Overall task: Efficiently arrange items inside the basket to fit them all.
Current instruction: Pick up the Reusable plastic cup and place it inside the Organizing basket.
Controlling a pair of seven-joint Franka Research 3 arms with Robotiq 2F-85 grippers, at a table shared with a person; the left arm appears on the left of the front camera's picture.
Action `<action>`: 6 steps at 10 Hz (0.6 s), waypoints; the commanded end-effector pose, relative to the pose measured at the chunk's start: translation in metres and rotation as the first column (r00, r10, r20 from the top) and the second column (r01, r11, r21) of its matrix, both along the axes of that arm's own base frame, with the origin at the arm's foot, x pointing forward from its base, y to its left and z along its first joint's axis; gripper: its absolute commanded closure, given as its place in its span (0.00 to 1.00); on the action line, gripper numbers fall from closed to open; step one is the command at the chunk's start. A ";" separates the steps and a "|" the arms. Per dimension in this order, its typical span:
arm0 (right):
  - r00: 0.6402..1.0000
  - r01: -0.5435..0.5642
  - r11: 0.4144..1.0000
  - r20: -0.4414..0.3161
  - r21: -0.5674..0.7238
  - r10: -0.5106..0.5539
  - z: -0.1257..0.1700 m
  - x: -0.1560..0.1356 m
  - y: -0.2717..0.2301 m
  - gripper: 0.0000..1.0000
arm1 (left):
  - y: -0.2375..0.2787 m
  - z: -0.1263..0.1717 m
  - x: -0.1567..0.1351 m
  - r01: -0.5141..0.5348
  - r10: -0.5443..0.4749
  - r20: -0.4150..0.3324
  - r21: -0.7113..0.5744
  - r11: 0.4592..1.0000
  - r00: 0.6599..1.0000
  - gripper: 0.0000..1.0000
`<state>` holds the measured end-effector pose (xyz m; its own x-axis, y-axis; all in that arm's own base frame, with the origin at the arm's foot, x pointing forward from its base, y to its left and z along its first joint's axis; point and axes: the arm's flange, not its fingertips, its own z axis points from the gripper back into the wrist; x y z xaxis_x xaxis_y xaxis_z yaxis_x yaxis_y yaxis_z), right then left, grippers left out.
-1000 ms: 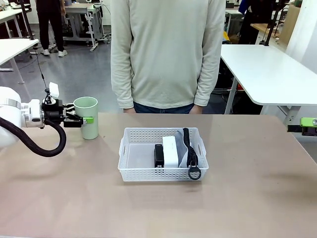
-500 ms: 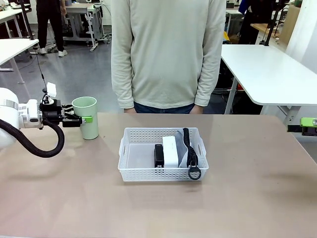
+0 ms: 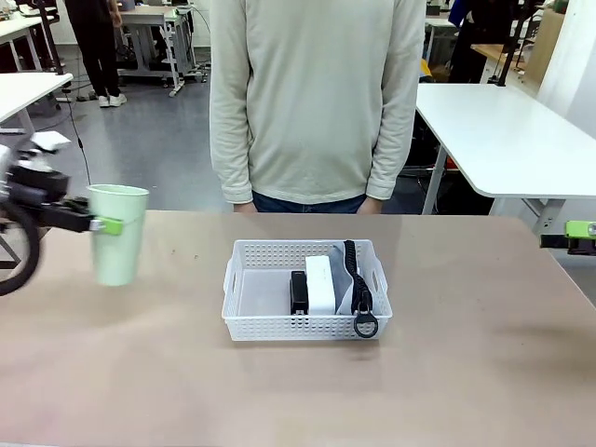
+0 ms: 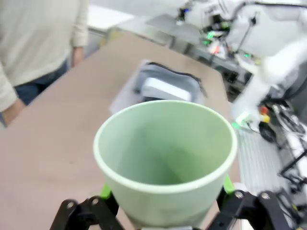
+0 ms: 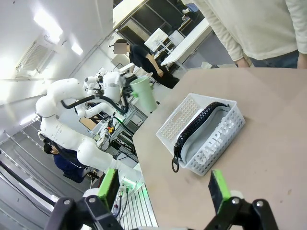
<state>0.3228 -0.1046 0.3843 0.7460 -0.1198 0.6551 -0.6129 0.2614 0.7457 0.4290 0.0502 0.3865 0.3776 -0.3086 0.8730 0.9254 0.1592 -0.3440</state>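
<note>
Front view: the left tool (image 3: 110, 225) comes in from the left edge with its green pads closed on the pale green tumbler (image 3: 117, 235), gripping it near the rim. The tumbler is upright and appears raised off the tan surface (image 3: 466, 372), well to the left of the white basket (image 3: 244, 311). The basket sits near the middle of the surface. Inside it, the black stapler (image 3: 299, 291) lies just left of the small white box (image 3: 321, 284), and the grey zip pouch (image 3: 347, 289) stands on edge against the right wall, its black ring (image 3: 365, 325) hanging over the near rim. A person in a cream sweater (image 3: 317, 98) stands at the far side, arms down. At the right edge, a green pad of the right tool (image 3: 579, 232) pokes in, well clear of the basket.

Left wrist view: the tumbler (image 4: 165, 160) sits between the 2 fingers of the left tool (image 4: 165, 211), its open mouth facing the camera and its inside bare. Beyond it, blurred, the basket (image 4: 124, 93) rests on the surface with the pouch (image 4: 168, 76) along its far side.

Right wrist view: the right tool (image 5: 165, 189) stands wide apart with nothing between its 2 green pads. Ahead lies the basket (image 5: 180, 120), the pouch (image 5: 211, 136) filling its near side. Farther off, the tumbler (image 5: 144, 94) hangs from the left arm.
</note>
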 end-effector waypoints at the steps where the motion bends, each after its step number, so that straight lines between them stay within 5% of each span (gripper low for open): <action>1: 1.000 -0.003 1.000 -0.017 -0.013 0.003 0.001 -0.004 0.000 0.00 | 0.010 0.030 -0.053 0.144 -0.146 0.087 0.021 0.989 0.986 1.00; 3: 1.000 -0.003 1.000 -0.017 -0.013 0.003 0.001 -0.004 0.000 0.00 | 0.010 0.021 -0.087 0.138 -0.150 0.046 0.201 0.970 0.988 1.00; 4: 1.000 -0.003 1.000 -0.017 -0.013 0.003 0.001 -0.004 0.000 0.00 | 0.010 0.034 -0.059 0.126 -0.129 0.033 0.069 0.990 0.991 0.14; 6: 1.000 -0.003 1.000 -0.017 -0.013 0.003 0.001 -0.004 0.000 0.00 | 0.010 0.034 -0.059 0.126 -0.129 0.033 0.069 0.990 0.991 0.14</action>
<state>0.3227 -0.1047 0.3842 0.7461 -0.1201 0.6549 -0.6126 0.2615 0.7459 0.3586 0.0598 0.4176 0.2939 -0.4443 0.8463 0.9520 0.0572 -0.3006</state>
